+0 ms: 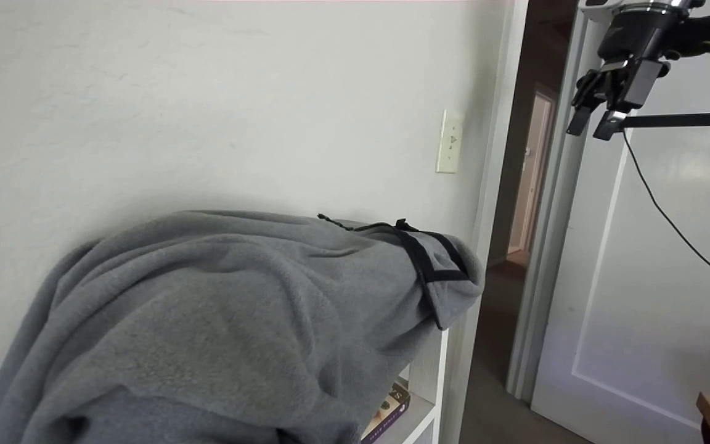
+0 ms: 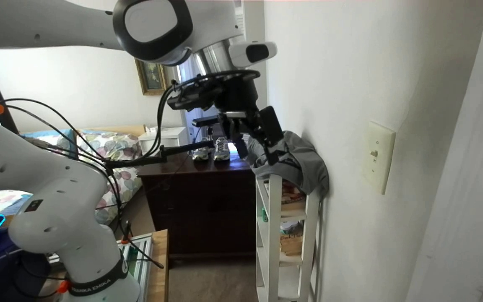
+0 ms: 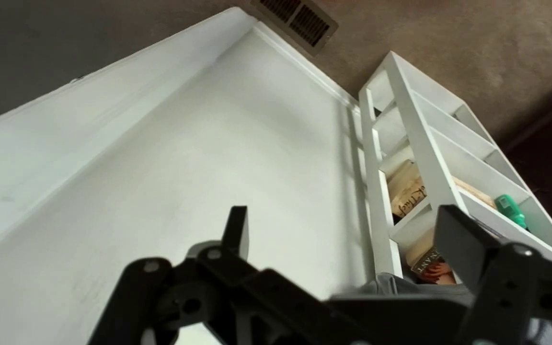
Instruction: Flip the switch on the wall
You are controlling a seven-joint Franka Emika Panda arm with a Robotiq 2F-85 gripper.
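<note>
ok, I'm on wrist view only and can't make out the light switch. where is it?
Observer: The cream light-switch plate is on the off-white wall, to the left of the white door frame in an exterior view.
Operator: Rocker or toggle?
Observer: A small toggle, sticking out mid-plate in an exterior view. Up or down, I can't tell.
Operator: Is the claw touching it?
Observer: No, both exterior views show the claw apart from the plate.
</note>
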